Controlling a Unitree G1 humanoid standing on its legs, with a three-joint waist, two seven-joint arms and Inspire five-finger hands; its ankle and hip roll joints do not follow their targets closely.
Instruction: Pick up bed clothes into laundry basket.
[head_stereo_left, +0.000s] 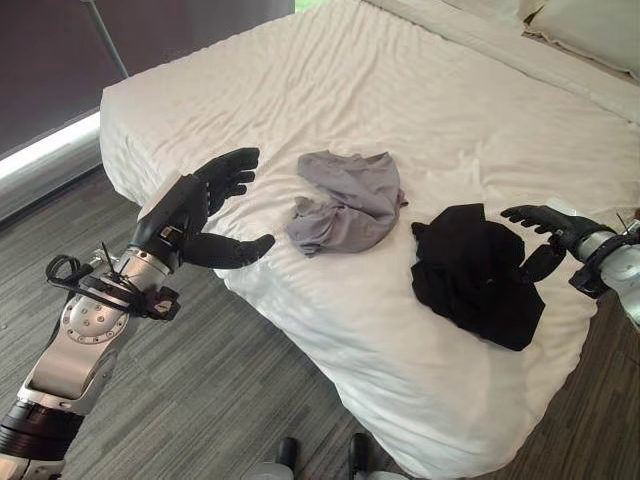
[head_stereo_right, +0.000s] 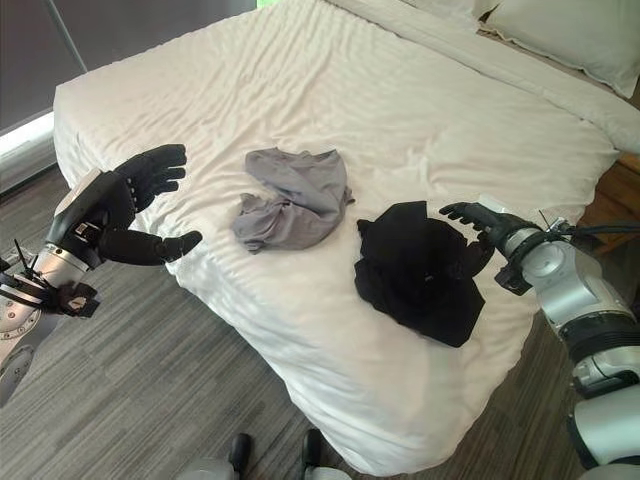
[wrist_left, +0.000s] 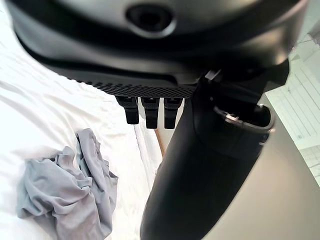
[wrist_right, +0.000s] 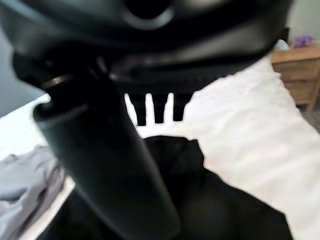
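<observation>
A crumpled grey garment lies on the white bed, also seen as the grey garment. To its right a black garment lies wholly on the bed, the same black garment. My left hand is open, held above the bed's left corner, apart from the grey garment. My right hand is open at the black garment's right edge, fingers stretched over it and thumb beneath; whether it touches the cloth I cannot tell.
Pillows lie at the head of the bed. Grey plank floor surrounds the bed's near corner. A wooden nightstand stands beyond the bed. A dark wall runs at the far left.
</observation>
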